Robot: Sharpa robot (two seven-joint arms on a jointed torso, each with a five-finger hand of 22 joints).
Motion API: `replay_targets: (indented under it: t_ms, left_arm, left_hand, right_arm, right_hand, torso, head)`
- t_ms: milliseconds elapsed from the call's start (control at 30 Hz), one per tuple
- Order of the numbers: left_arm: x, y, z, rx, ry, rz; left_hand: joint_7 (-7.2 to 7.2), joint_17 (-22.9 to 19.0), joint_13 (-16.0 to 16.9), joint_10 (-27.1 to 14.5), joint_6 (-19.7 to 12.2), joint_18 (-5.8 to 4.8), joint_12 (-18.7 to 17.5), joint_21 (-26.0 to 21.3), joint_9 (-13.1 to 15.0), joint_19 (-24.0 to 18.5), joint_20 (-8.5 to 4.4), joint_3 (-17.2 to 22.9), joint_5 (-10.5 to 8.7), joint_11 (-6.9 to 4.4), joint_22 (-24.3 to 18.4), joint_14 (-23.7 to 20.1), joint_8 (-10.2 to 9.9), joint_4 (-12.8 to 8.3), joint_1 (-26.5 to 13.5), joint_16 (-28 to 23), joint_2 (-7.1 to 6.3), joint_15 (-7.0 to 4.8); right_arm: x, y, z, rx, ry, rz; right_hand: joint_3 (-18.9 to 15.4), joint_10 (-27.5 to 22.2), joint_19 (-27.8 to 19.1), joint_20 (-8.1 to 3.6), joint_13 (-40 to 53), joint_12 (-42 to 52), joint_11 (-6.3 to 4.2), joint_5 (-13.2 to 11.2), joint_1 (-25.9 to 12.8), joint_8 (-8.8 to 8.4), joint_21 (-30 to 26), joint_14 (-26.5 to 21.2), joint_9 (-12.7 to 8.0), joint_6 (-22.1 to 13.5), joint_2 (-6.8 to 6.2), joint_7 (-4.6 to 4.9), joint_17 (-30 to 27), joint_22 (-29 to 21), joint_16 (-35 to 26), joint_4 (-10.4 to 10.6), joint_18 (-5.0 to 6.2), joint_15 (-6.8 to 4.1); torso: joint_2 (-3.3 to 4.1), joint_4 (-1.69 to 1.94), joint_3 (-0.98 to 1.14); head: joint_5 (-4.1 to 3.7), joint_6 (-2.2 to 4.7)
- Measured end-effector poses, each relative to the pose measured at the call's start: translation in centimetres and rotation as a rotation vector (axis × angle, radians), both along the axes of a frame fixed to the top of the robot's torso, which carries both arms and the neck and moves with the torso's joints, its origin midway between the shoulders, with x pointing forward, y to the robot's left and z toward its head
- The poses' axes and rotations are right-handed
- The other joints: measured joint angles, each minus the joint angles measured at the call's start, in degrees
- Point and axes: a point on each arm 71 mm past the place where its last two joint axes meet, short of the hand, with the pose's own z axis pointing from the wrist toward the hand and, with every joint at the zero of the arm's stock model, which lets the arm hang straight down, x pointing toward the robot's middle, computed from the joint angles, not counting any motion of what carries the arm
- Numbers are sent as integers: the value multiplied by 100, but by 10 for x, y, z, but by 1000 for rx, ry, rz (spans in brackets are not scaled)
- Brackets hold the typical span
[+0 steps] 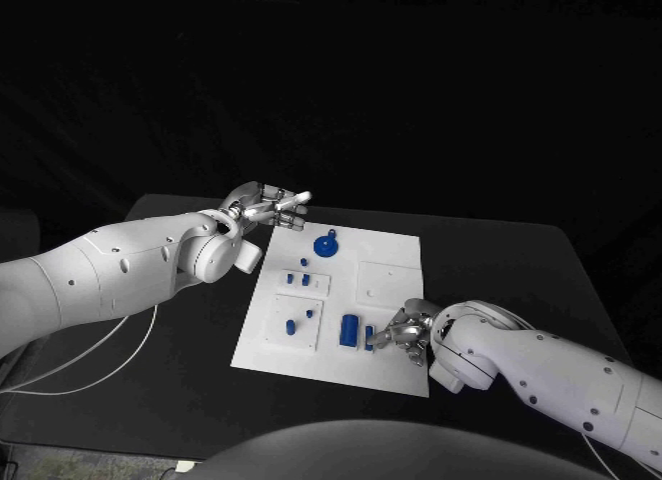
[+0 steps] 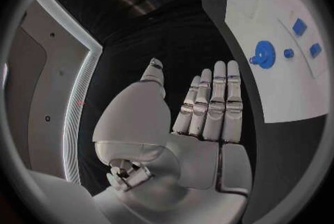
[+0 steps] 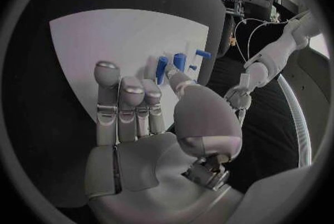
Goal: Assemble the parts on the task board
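The white task board (image 1: 396,300) lies in the middle of the black table. On it are a round blue part (image 1: 327,245), two small blue parts (image 1: 297,280) and several blue parts near the front, among them a tall blue piece (image 1: 350,330). My left hand (image 1: 266,208) hovers at the board's far left corner with its fingers straight and apart, holding nothing. My right hand (image 1: 403,333) is over the board's near right area. Its fingers (image 3: 128,101) are curled, and its thumb tip lies close beside a blue bar lying flat; no grip is visible.
Bare black table surrounds the board on all sides. A white cable (image 1: 86,365) runs over the table at the near left, under my left arm. The left wrist view shows the round blue part (image 2: 264,55) and small blue pieces (image 2: 299,27) off to the side of that hand.
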Motion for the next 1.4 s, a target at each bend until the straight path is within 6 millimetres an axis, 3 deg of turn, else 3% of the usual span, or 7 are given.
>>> replay_targets:
  t_ms: [200, 567, 733, 867, 1067, 1233, 1400]
  left_arm:
    - [0, 0, 0, 2, 1, 0]
    - [0, 1, 0, 4, 3, 0]
    - [0, 1, 0, 5, 4, 0]
    - [0, 1, -1, 6, 4, 0]
    - [0, 1, -1, 6, 6, 0]
    - [0, 1, -1, 7, 6, -1]
    - [0, 1, -1, 8, 7, -1]
  left_hand:
    - [0, 0, 0, 0, 0, 0, 0, 0, 0, 0, 0, 0, 0, 0, 0, 0, 0, 0, 0, 0, 0, 0]
    - [0, -1, 0, 0, 0, 0, 0, 0, 0, 0, 0, 0, 0, 0, 0, 0, 0, 0, 0, 0, 0, 0]
    - [0, -1, 0, 0, 0, 0, 0, 0, 0, 0, 0, 0, 0, 0, 0, 0, 0, 0, 0, 0, 0, 0]
    - [0, -1, 0, 0, 0, 0, 0, 0, 0, 0, 0, 0, 0, 0, 0, 0, 0, 0, 0, 0, 0, 0]
    - [0, -1, 0, 0, 0, 0, 0, 0, 0, 0, 0, 0, 0, 0, 0, 0, 0, -1, 0, 0, 0, 0]
    - [0, -1, 0, 0, 0, 0, 0, 0, 0, 0, 0, 0, 0, 0, 0, 0, 0, -1, 0, 0, 0, 0]
    - [0, -1, 0, 0, 0, 0, 0, 0, 0, 0, 0, 0, 0, 0, 0, 0, 0, -1, 0, 0, 0, 0]
  right_arm:
    - [-4, 1, 0, 8, 6, 13]
    - [-7, 1, -2, 17, 15, 24]
    - [-6, 0, -3, 15, 17, 22]
    - [-6, 0, -4, 14, 18, 20]
    - [-5, 2, -4, 16, 20, 17]
    - [-3, 1, -8, 10, 22, 5]
    - [-2, 2, -9, 9, 21, -2]
  right_hand:
    - [-209, 0, 0, 0, 0, 0, 0, 16, 51, 0, 0, 0, -30, 36, -51, 7, 0, 0, 0, 81, 0, 0]
    - [-213, 0, 0, 0, 1, 0, 0, 16, 96, 0, 0, 0, -30, 36, -96, 7, 0, 3, 0, 235, 0, 0]
    - [-160, 0, 0, 0, 10, 23, 0, -15, 227, -1, 0, 0, -30, 35, 46, 7, 0, 6, 0, 74, 0, 1]
    - [-84, 0, 0, 0, 20, 24, 0, -259, 139, -1, 0, 16, -47, 35, 428, 7, -12, 6, 0, -260, 0, -15]
    - [58, 0, -21, -21, 27, 24, 0, -296, 104, -1, 0, 21, -73, 50, 657, -8, -12, 6, 0, -414, 1, -19]
    - [179, 3, -21, -21, 48, 24, -3, -296, 53, -1, 0, 21, -70, 51, 747, -9, 2, 6, 0, -535, 1, -19]
    - [241, 21, -9, -33, 69, 24, -21, -296, -49, 1, 0, 21, -34, 57, 741, -15, 13, 5, 0, -598, 1, -19]
  torso:
    - [-1, 0, 0]
    - [-1, -3, 0]
    - [-1, -2, 0]
    - [-1, -3, 0]
    - [-1, 1, 1]
    - [-1, 3, 0]
    - [1, 4, 1]
  head:
    - [15, -2]
    - [18, -15]
    - [16, -19]
    - [14, -21]
    - [14, -23]
    - [14, -26]
    - [18, -26]
